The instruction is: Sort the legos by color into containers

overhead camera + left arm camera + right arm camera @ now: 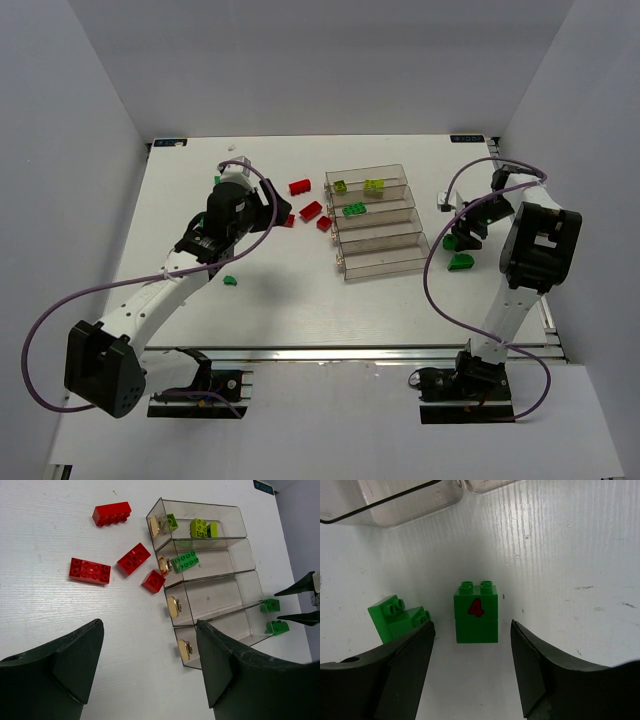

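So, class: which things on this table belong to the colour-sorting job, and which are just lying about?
Belong to the job: red legos; green legos; yellow-green legos; four clear trays.
Just lying about: purple cables; small dark label.

**Bricks partly sorted**

Four clear trays (390, 240) are set in a slanted row. Yellow-green bricks (374, 186) are held in the far tray, a green brick (354, 210) in the next — red bricks (311, 211) are scattered left, loose green bricks (461, 262) right.
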